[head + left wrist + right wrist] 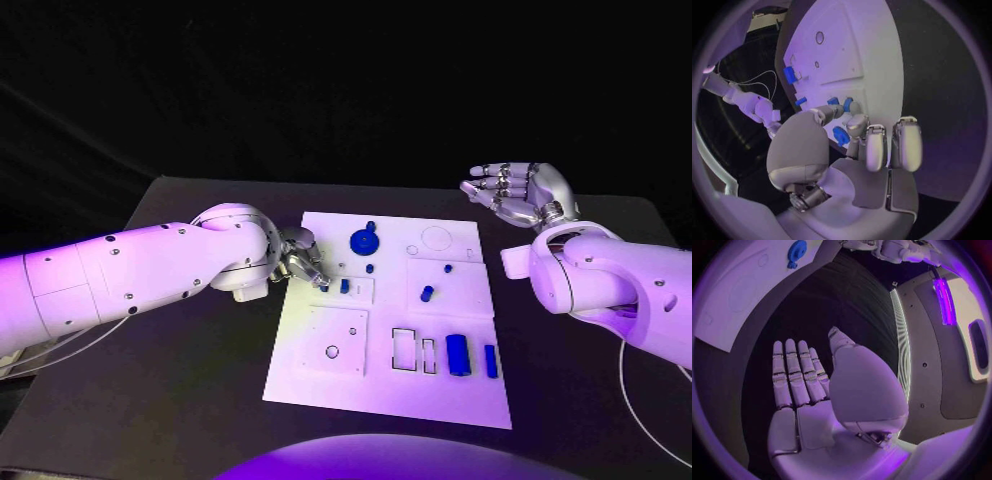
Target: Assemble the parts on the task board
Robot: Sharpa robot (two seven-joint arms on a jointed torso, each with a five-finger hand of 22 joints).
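Observation:
The white task board [325, 385] lies in the middle of the black table. On it are a round blue disc part [365, 240], small blue pegs [427, 293], a long blue block [457, 354] and a thin blue bar [490, 360]. My left hand [306, 262] hovers low over the board's left edge, fingertips beside a small blue part [345, 286]. In the left wrist view a blue piece [841, 135] shows between thumb and curled finger [857, 125]; I cannot tell whether it is pinched. My right hand [519, 192] is held up beyond the board's far right corner, fingers [795, 375] extended and holding nothing.
Empty recesses mark the board: a round one [436, 238] at the far right, a square plate with a hole [332, 352] and two slots [414, 350] near the front. Bare black table [188, 400] surrounds the board.

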